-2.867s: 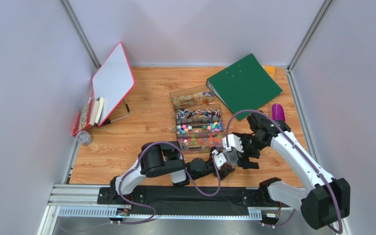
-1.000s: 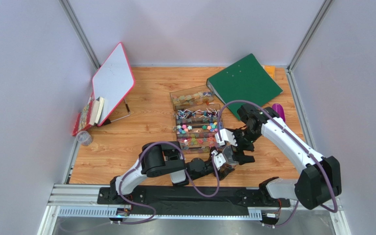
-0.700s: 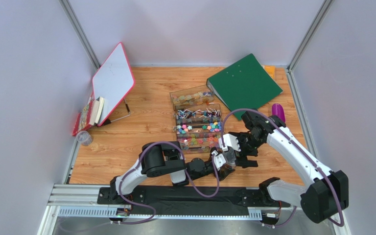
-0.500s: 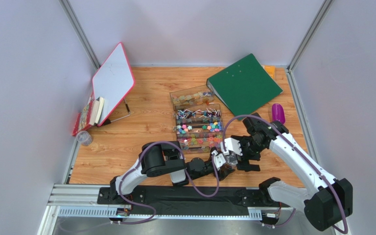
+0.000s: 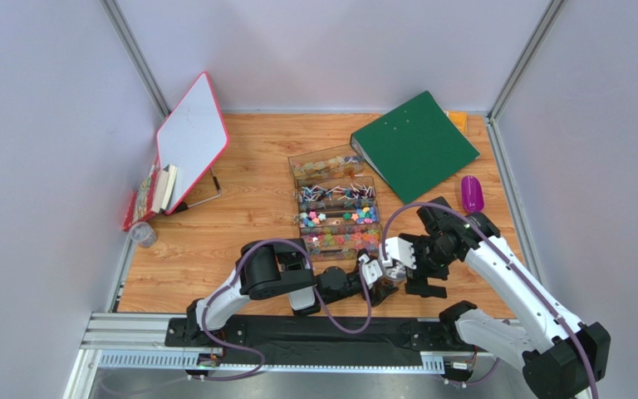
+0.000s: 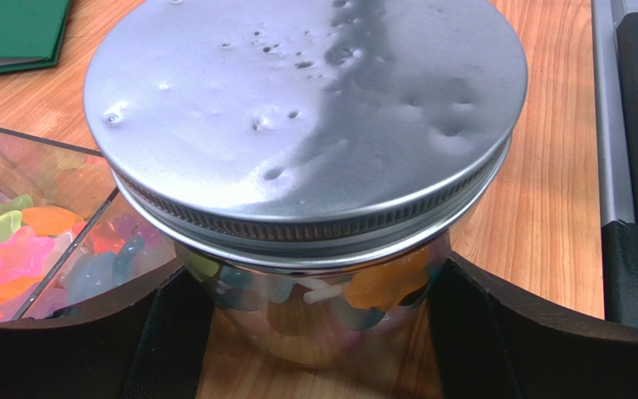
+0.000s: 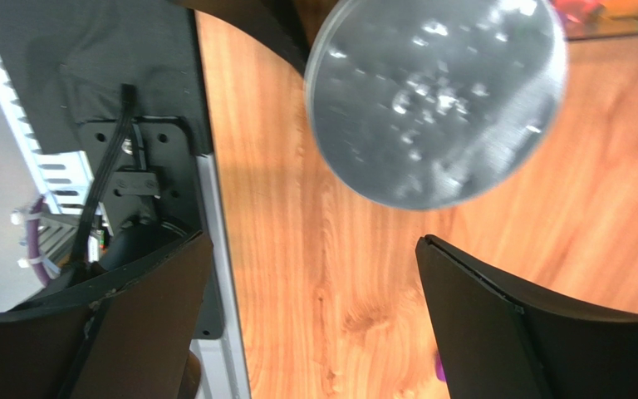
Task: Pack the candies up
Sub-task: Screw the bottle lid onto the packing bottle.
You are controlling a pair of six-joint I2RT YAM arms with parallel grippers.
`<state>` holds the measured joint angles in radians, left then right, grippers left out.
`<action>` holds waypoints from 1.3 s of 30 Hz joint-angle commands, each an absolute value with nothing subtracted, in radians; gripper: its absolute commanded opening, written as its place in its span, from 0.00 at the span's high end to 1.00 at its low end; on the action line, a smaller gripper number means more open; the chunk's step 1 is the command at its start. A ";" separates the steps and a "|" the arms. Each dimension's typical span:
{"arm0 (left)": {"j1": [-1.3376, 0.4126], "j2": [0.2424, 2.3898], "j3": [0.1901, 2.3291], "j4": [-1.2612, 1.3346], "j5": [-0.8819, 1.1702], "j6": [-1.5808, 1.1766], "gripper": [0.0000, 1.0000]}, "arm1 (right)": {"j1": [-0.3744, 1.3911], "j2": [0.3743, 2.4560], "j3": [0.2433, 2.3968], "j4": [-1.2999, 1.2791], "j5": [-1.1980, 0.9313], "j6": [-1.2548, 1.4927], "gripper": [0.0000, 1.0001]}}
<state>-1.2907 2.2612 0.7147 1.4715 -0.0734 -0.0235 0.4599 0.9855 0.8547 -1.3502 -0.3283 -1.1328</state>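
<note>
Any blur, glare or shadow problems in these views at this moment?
Right wrist: the lid is smeared and soft, with speckled highlights. Left wrist: sharp; the lid is bright on its left half and shaded on its right, dents clear, candies readable through the jar glass. Top external: evenly lit, sharp, no glare.

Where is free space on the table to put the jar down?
The widest bare tabletop lies between the whiteboard and the candy box. It is crowded around the jar, hemmed by left tool, right tool and that box; green binder and purple scoop fill the back right.
</note>
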 commanded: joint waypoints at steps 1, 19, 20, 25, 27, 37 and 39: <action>-1.295 2.353 0.672 1.195 -0.067 0.021 1.00 | 0.419 1.049 0.934 -1.313 -0.272 -1.186 0.00; -1.301 2.342 0.678 1.184 -0.072 0.035 1.00 | 0.417 1.378 1.186 -1.520 -0.543 -1.390 0.00; -1.301 2.342 0.678 1.184 -0.075 0.035 1.00 | 0.425 1.376 1.181 -1.519 -0.545 -1.390 0.00; -1.299 2.349 0.683 1.189 -0.083 0.040 1.00 | 0.449 1.368 1.151 -1.476 -0.531 -1.353 0.00; -1.301 2.350 0.683 1.189 -0.084 0.038 1.00 | 0.452 1.367 1.143 -1.454 -0.523 -1.344 0.00; -1.301 2.355 0.683 1.190 -0.090 0.037 1.00 | 0.463 1.373 1.100 -1.433 -0.497 -1.310 0.00; -1.299 2.356 0.684 1.189 -0.095 0.041 1.00 | 0.463 1.361 1.088 -1.428 -0.491 -1.304 0.00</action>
